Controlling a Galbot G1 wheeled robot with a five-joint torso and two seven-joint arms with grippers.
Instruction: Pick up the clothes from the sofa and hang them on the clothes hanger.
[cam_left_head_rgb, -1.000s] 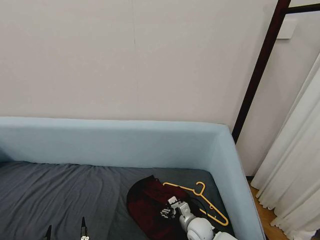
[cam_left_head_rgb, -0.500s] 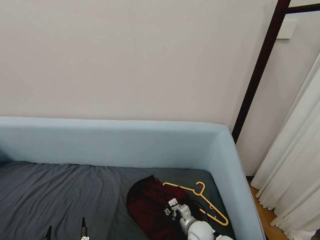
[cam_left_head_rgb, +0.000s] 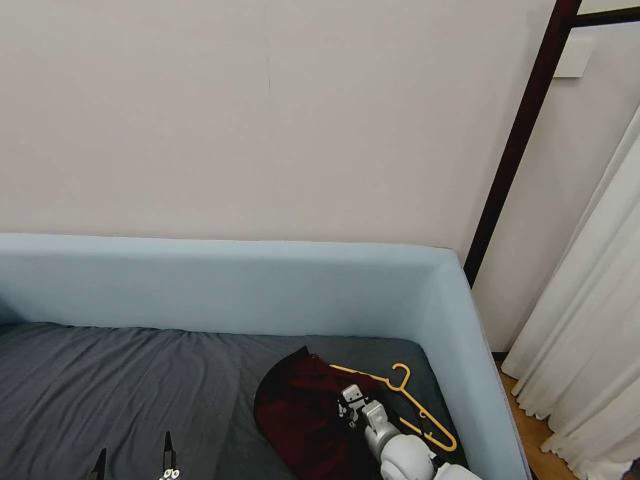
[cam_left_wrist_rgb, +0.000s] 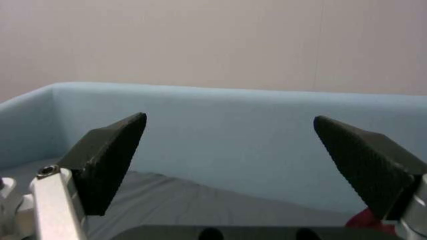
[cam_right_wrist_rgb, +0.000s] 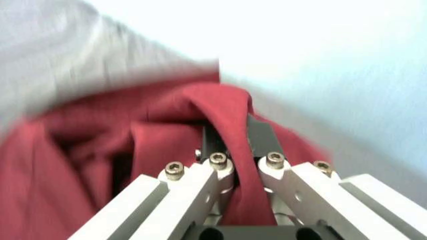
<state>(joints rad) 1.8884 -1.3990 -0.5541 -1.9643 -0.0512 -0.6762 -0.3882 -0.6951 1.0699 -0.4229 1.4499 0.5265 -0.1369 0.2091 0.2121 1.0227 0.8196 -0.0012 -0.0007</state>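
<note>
The right gripper (cam_left_head_rgb: 350, 407) is rising above the near right part of the sofa, reaching forward over the dark red garment (cam_left_head_rgb: 295, 405). The garment is lying crumpled on the grey seat cushion (cam_left_head_rgb: 120, 385), close to the sofa's right arm. From the head view the white wrist is covering the contact, so the grip is hard to read there. The right wrist view is settling it: the two fingers (cam_right_wrist_rgb: 259, 137) are clamped together on a raised fold of red cloth, which is running down between them toward the camera. The rest of the fabric is bunching up to one side of the pinch.

A yellow clothes hanger (cam_left_head_rgb: 407, 383) is lying flat on the cushion just right of the garment, its hook pointing toward the light blue backrest (cam_left_head_rgb: 220, 285). Its left end is reaching the garment's edge, and the right arm is crossing over part of it.

The left gripper (cam_left_wrist_rgb: 230, 145) is hovering over the near left part of the seat, well apart from the garment. Its wrist camera is showing the black pads spread wide with nothing between them, facing the backrest.

Off to the right, a dark pole (cam_left_head_rgb: 515, 140) is standing against the wall beside a white curtain (cam_left_head_rgb: 590, 340).
</note>
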